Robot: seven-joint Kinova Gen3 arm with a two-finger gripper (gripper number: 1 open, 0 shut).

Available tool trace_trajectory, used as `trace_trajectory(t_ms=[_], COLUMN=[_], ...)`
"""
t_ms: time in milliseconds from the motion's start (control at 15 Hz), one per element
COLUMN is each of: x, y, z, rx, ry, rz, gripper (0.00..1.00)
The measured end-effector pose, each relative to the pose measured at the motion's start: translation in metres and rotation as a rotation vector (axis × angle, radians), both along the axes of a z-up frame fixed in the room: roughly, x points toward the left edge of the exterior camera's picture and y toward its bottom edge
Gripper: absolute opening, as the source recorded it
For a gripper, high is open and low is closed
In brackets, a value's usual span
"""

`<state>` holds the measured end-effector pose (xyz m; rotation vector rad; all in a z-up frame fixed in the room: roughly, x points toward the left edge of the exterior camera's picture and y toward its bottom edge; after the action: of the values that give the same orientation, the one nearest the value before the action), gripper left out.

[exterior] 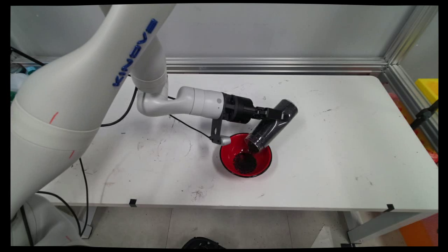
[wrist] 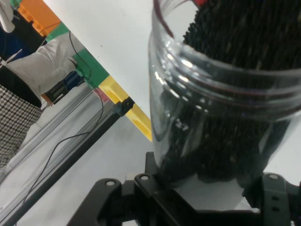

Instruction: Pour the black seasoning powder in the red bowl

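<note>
My gripper is shut on a clear plastic jar filled with small black grains. The jar is tilted, its open mouth pointing down over a red bowl on the white table. A heap of black grains lies in the bowl's bottom, just below the jar's mouth. In the hand view the jar fills the right half of the frame between the gripper's black fingers, with the grains packed toward its threaded mouth at the top.
The bowl stands near the table's middle, toward the front edge. A black cable trails from the arm across the table. An aluminium rail runs along the back, and a yellow box sits beyond the right edge.
</note>
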<state>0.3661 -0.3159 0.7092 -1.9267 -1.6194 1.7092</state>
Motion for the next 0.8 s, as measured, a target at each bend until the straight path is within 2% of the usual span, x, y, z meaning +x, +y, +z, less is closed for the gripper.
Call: trace_trajectory(t_ms=[800], x=[-0.0029], y=[-0.0008], z=[-0.0006], rx=[-0.026], ry=[0.002], rz=[-0.009], gripper=[0.0])
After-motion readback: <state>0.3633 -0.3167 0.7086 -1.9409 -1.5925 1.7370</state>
